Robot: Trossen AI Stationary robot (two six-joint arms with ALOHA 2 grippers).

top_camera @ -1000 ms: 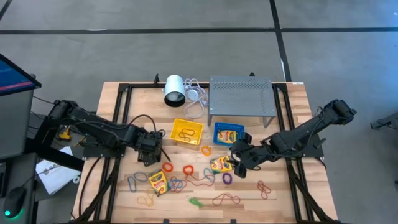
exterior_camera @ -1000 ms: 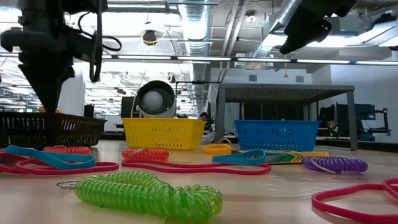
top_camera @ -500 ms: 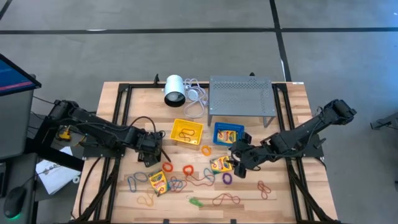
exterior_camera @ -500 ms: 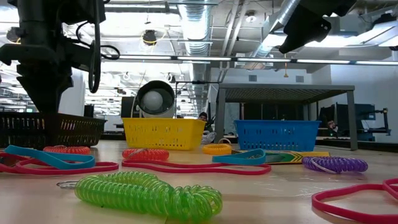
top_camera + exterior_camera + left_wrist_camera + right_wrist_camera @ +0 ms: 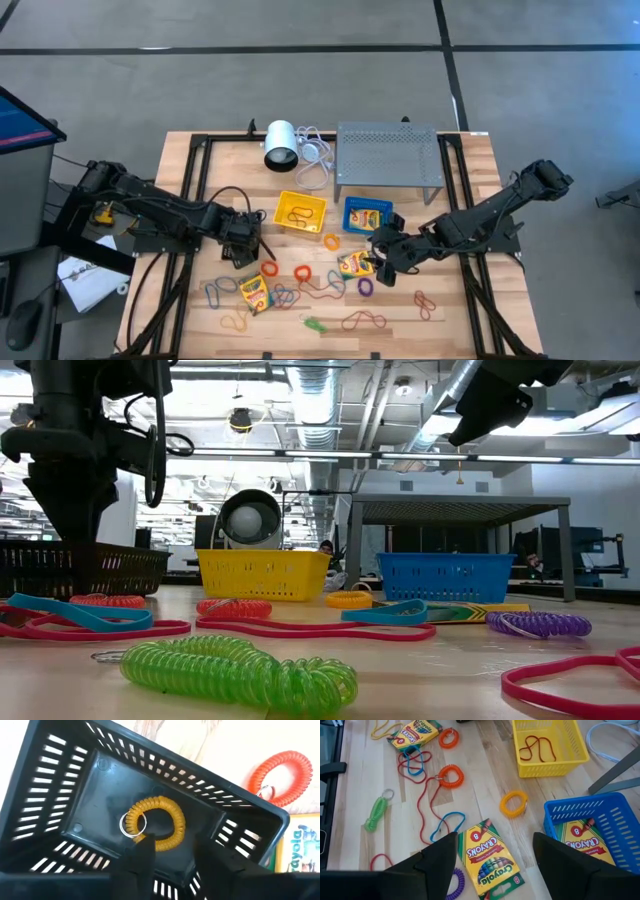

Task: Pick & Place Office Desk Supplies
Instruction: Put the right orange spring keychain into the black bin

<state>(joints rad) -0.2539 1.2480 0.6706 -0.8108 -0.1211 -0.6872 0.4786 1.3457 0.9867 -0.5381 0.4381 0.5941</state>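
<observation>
Your left end effector (image 5: 170,857) has just released: fingers parted over the black basket (image 5: 60,795), and the yellow coil keyring (image 5: 152,822) now lies loose on the basket floor, no longer held. That item is placed. Your right end effector (image 5: 492,852) stays wide and empty above the crayon box (image 5: 487,857) on the desk (image 5: 450,310), beside the blue basket (image 5: 600,820). My guess: that box goes next
</observation>
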